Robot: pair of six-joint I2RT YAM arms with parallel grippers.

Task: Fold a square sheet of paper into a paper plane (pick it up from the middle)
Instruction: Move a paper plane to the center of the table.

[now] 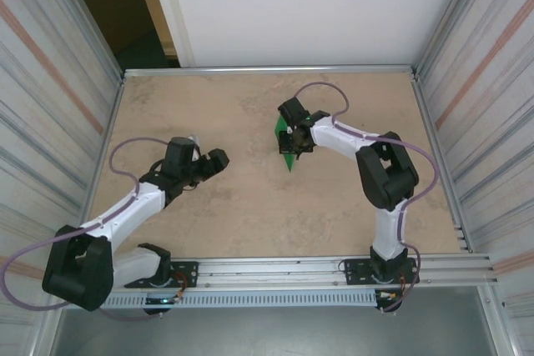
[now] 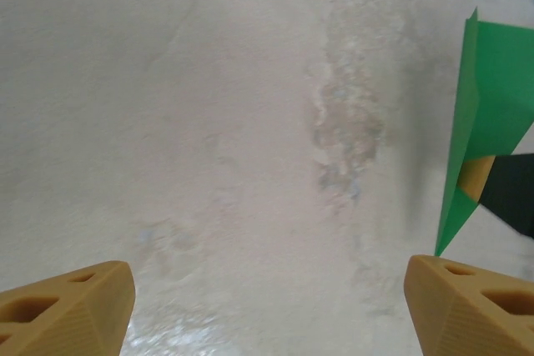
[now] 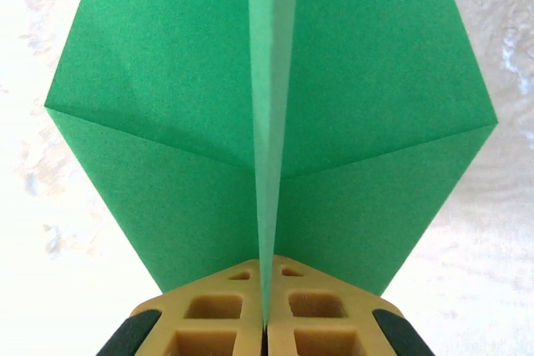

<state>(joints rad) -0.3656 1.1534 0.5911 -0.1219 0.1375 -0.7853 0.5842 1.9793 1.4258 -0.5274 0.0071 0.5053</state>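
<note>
The bright green sheet of paper (image 1: pixel 287 146) is folded into a pointed paper plane shape with a centre crease and two wings spread to either side (image 3: pixel 167 131). My right gripper (image 3: pixel 267 281) is shut on the centre crease and holds the paper just above the middle of the table (image 1: pixel 296 141). My left gripper (image 1: pixel 219 160) hovers to the left of the paper, well apart from it. Its tan fingers (image 2: pixel 83 298) stand wide open with nothing between them. The left wrist view has the green paper (image 2: pixel 492 81) at its right edge, with a right fingertip (image 2: pixel 476 177) behind it.
The tan tabletop (image 1: pixel 250 206) is bounded by metal rails left and right, a white back wall and a rail (image 1: pixel 334 268) at the near edge where both arm bases are bolted.
</note>
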